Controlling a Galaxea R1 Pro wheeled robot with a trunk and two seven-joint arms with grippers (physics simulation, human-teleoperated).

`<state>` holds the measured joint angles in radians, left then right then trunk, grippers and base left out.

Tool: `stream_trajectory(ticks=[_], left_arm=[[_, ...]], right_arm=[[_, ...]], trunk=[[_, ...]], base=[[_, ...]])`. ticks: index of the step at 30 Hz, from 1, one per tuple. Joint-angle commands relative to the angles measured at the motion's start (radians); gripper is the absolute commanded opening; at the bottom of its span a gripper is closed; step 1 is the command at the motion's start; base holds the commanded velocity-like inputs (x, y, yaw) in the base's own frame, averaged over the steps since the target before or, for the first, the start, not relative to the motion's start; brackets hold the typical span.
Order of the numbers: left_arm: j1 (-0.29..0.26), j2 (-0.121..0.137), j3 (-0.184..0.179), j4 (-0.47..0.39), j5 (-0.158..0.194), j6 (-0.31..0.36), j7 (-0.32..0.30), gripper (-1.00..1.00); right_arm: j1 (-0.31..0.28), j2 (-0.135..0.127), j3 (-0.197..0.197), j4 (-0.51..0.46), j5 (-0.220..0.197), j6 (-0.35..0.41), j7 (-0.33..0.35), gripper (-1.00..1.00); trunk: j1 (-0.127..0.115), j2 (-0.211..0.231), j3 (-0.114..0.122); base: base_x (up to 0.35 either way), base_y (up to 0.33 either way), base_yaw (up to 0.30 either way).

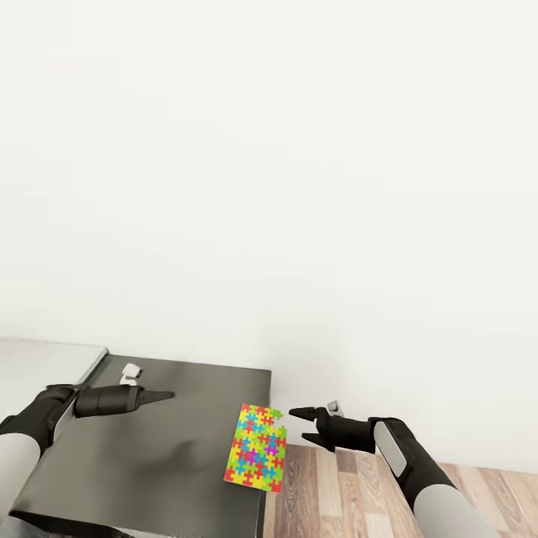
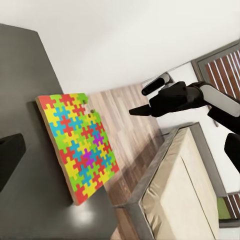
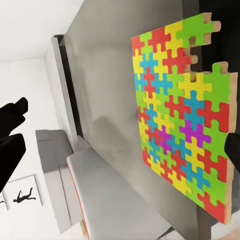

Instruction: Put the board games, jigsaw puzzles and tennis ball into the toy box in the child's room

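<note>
Head view: jigsaw puzzle [image 1: 256,447] flat, long axis wallward.

I'm looking down from the head camera, facing a white wall [image 1: 269,164] over the dark unit top [image 1: 149,456], at some distance. My left wrist camera is looking across that top toward the bed [image 2: 185,195]; my right wrist camera is sitting close. All three are sharing the jigsaw puzzle [image 1: 256,447].
</note>
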<state>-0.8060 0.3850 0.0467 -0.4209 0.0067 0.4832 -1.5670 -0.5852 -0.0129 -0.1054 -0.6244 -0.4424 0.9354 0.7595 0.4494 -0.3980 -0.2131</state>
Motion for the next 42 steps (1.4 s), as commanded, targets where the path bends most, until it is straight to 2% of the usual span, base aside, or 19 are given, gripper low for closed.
stream_trajectory(ticks=[1,9,34,42], left_arm=[[-0.001,0.000,0.000,0.000,-0.001,0.011,-0.004,1.00],[-0.001,-0.001,0.000,0.001,0.000,0.014,-0.004,1.00],[-0.001,0.000,0.005,0.001,0.002,0.016,-0.004,1.00],[-0.001,0.000,0.005,0.001,0.003,0.015,-0.004,1.00]], right_arm=[[-0.001,-0.001,-0.003,0.000,0.004,0.004,0.004,1.00],[-0.001,-0.010,-0.005,0.000,0.002,0.005,0.006,1.00],[0.000,-0.013,-0.006,0.000,0.002,-0.001,0.007,1.00],[0.001,-0.013,-0.028,0.000,0.002,-0.011,0.008,1.00]], trunk=[[0.001,-0.002,-0.001],[0.001,-0.002,0.000],[0.001,-0.002,0.000],[0.001,-0.002,0.000]], base=[[-0.013,0.000,0.125],[-0.004,0.000,0.043],[0.000,0.000,0.012],[0.000,0.000,0.000]])
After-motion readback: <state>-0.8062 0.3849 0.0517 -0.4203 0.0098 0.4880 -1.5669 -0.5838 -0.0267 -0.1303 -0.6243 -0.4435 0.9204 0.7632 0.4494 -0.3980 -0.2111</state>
